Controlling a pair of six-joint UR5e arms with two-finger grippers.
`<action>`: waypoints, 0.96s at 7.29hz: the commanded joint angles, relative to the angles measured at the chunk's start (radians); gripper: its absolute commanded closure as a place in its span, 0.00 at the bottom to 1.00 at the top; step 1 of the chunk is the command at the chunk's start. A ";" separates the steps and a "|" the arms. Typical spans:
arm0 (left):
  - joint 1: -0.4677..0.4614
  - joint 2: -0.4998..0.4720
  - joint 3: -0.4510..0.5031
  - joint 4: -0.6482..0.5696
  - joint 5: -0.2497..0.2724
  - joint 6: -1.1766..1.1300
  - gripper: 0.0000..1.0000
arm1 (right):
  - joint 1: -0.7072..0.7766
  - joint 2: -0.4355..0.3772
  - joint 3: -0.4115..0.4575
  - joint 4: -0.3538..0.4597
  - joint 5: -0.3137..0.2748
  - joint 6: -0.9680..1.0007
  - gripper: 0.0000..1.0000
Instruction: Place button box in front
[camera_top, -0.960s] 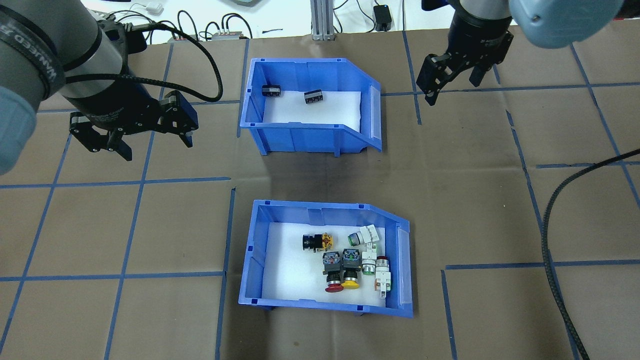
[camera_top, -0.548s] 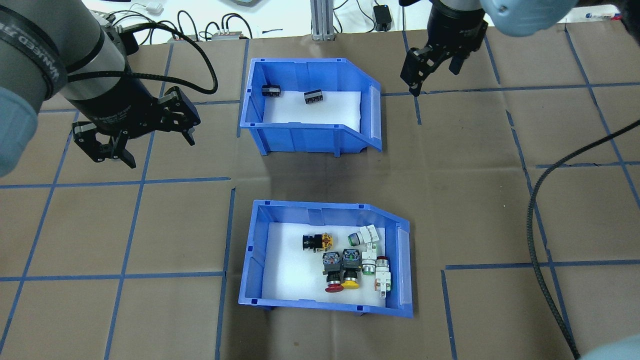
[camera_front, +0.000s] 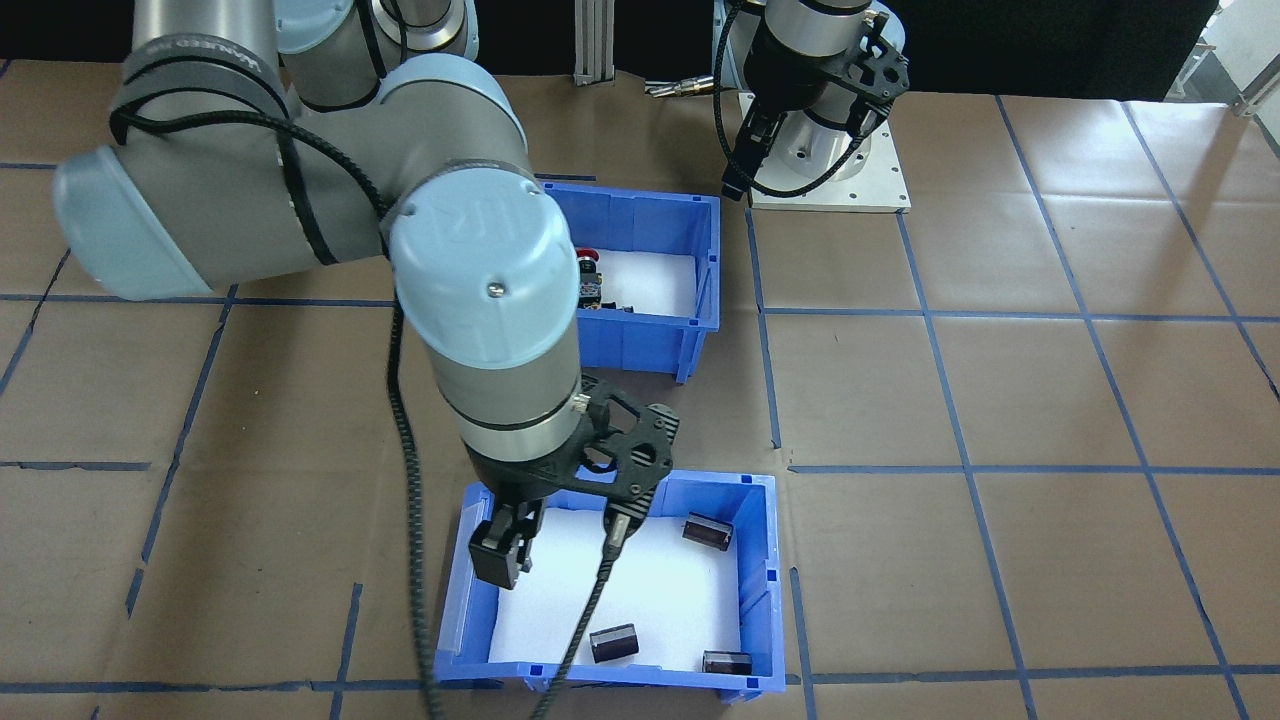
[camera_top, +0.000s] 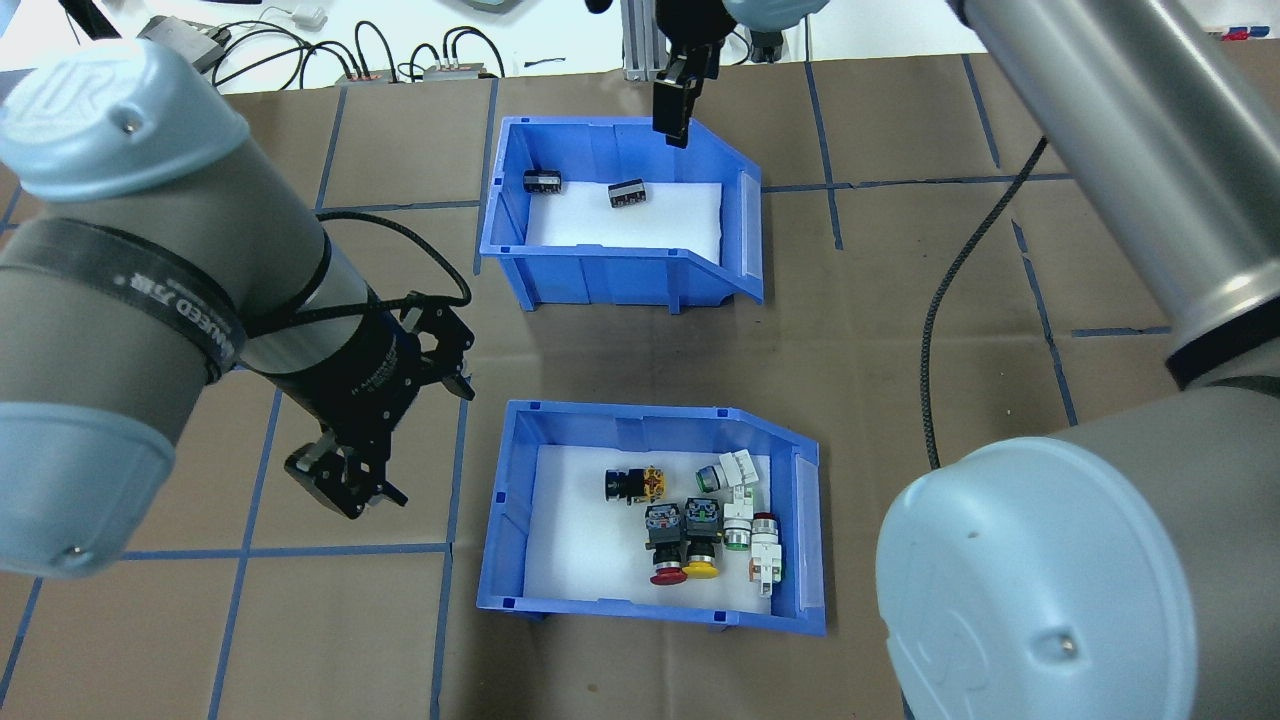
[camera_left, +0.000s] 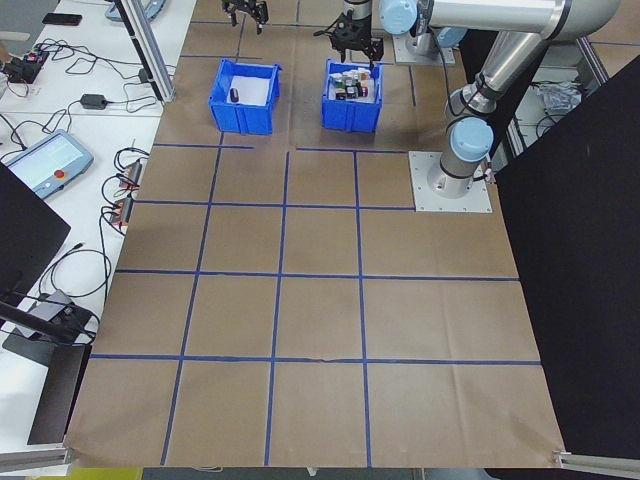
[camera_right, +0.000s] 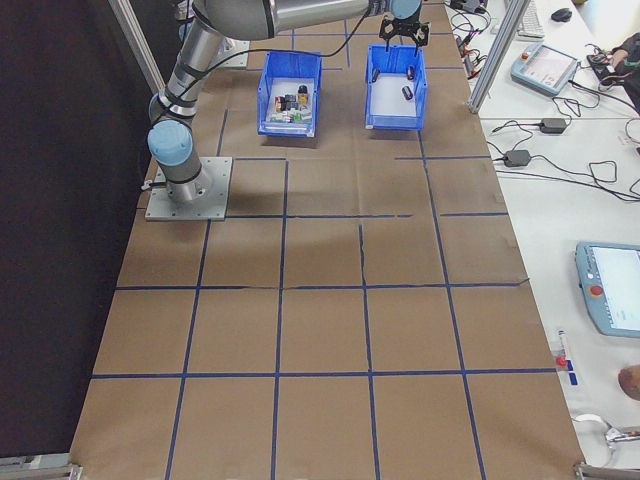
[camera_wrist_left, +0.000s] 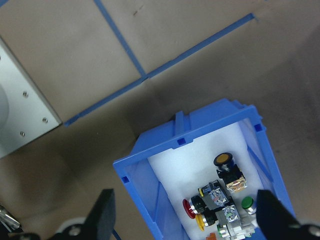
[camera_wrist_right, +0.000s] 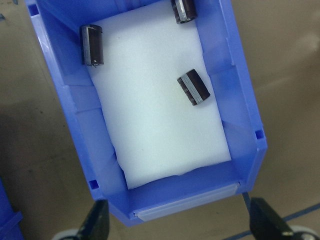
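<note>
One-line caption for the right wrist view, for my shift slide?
Right wrist camera looking down into the blue bin with three black cylinders on white foam, open fingers flanking its near end.

I saw the button box (camera_top: 510, 520), a blue plastic bin with a white foam liner, sitting flat and upright on the brown paper nearer the robot's base. Its push-button switches (camera_top: 700, 525) lay clustered toward the sloped open end, red, yellow, green and white caps showing, one black-and-yellow piece slightly apart.
</note>
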 joint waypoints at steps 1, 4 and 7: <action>-0.089 -0.002 -0.069 0.061 -0.003 -0.135 0.01 | 0.053 0.049 -0.012 0.001 0.002 -0.114 0.00; -0.181 0.003 -0.224 0.286 -0.055 -0.224 0.04 | 0.151 0.127 -0.006 -0.001 -0.004 -0.125 0.00; -0.212 0.007 -0.270 0.288 -0.057 -0.281 0.01 | 0.166 0.126 0.087 -0.049 -0.004 -0.128 0.00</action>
